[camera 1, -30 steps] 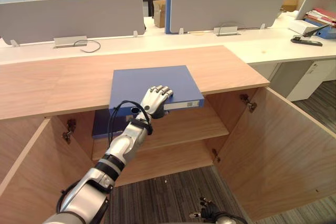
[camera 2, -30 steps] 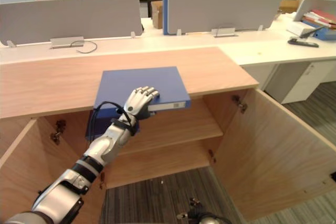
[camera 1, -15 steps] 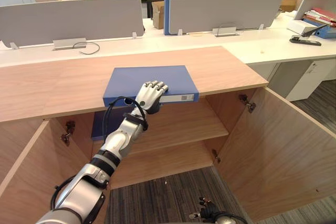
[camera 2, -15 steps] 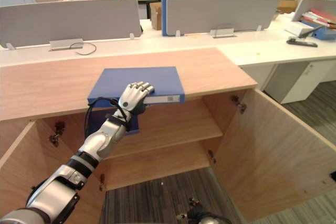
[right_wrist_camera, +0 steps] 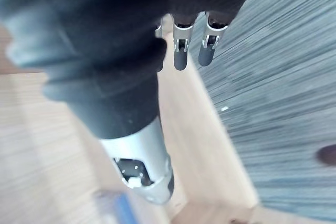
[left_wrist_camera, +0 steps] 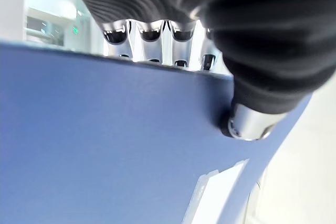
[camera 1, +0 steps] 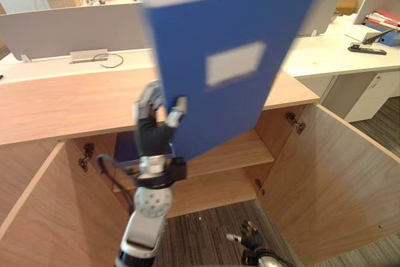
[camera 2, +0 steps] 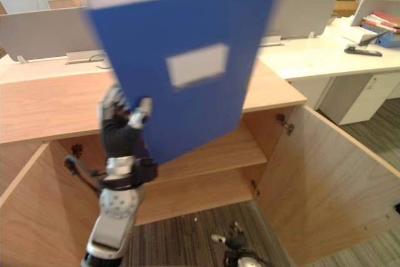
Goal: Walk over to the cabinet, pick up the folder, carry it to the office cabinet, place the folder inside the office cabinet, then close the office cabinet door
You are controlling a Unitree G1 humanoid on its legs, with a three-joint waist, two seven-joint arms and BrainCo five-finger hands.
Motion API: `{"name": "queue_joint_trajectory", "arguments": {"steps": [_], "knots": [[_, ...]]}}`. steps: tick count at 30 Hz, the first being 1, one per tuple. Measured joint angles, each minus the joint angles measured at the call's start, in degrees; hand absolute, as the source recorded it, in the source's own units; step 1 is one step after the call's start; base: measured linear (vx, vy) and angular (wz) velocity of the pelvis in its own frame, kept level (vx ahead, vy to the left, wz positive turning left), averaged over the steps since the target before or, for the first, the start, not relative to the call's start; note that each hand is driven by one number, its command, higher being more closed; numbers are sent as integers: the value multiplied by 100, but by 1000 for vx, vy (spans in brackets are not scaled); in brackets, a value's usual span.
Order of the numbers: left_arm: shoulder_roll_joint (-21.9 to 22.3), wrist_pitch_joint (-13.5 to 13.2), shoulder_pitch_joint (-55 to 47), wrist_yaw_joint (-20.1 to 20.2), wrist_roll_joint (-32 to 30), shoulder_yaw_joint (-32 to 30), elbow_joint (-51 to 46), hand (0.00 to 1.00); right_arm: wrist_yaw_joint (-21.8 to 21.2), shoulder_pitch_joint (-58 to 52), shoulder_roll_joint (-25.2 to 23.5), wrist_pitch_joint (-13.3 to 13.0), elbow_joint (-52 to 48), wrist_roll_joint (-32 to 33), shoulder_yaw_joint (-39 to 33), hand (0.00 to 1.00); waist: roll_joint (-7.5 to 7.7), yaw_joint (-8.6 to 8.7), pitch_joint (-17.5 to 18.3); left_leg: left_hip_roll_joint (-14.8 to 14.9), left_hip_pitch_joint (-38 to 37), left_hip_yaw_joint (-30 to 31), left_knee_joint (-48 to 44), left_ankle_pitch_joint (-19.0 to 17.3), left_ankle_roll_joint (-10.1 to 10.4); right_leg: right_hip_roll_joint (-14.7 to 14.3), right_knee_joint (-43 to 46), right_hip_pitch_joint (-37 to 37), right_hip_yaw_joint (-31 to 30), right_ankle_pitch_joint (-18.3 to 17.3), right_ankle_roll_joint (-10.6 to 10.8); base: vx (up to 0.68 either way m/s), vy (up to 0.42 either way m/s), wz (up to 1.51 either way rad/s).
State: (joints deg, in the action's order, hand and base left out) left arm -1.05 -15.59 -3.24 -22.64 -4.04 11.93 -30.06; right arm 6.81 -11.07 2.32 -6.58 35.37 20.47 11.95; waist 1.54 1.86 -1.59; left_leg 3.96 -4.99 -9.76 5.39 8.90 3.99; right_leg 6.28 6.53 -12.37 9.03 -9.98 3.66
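Note:
My left hand [camera 1: 153,126] holds the blue folder [camera 1: 231,54] upright in the air, in front of the wooden cabinet [camera 1: 69,101]. The thumb [left_wrist_camera: 252,121] presses the folder's [left_wrist_camera: 105,140] front near its lower corner and the fingers [left_wrist_camera: 152,35] curl behind it. A white label [camera 1: 234,64] faces me. Both cabinet doors stand open, and a second blue folder [camera 1: 128,147] lies on the shelf [camera 1: 231,148] inside. My right hand [camera 1: 249,237] hangs low over the carpet, its fingers [right_wrist_camera: 179,51] relaxed and holding nothing.
The open right door [camera 1: 331,167] juts out towards me and the left door [camera 1: 31,211] swings out on the other side. Behind the cabinet run white desks [camera 1: 337,51] with grey partition screens [camera 1: 69,26]. Folders and a black stapler [camera 1: 364,49] lie at the far right.
The folder has come off the cabinet top and swung upright close to my head. My left hand has pulled back with it and turned fingers up.

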Motion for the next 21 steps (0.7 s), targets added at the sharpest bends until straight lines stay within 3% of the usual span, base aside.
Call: {"name": "queue_joint_trajectory", "arguments": {"steps": [1,4,7,11,15,21], "knots": [[5,-17,-46,-1,83,-97,-49,100,2,-34,-18,-5,-172,0,-15,0,-2,-4,-2,6,3,-2,0,0,0,-5,6,5,0,-3,-5,-101,-14,0],[100,-257,-609,-26,1137,-1329,-590,100,-18,-328,-83,-257,-2569,3,-377,0,19,-135,5,25,117,-3,-2,32,-8,-18,14,126,8,-17,-34,-67,0,3],[118,-371,-904,-24,1386,-1615,-835,100,-136,-297,-93,-564,-3807,298,-572,0,46,-169,29,-39,121,26,-9,82,-11,13,10,117,14,6,6,21,-4,3],[240,-385,-947,90,1665,-1743,-880,100,-278,69,-102,-860,-4721,678,-610,0,54,-169,29,-65,124,72,-30,87,-18,28,-4,95,14,16,20,30,-2,1],[299,-382,-945,256,1760,-1777,-857,100,-283,677,-59,-936,-5202,748,-639,0,54,-166,28,-66,123,102,-29,89,-20,20,0,85,26,16,21,0,0,0],[271,-252,-891,485,1786,-1721,-208,100,-521,1814,184,-1091,-5247,1234,-90,0,47,-183,24,-72,133,127,-5,101,-35,21,-5,101,36,16,20,-33,1,1]]}}
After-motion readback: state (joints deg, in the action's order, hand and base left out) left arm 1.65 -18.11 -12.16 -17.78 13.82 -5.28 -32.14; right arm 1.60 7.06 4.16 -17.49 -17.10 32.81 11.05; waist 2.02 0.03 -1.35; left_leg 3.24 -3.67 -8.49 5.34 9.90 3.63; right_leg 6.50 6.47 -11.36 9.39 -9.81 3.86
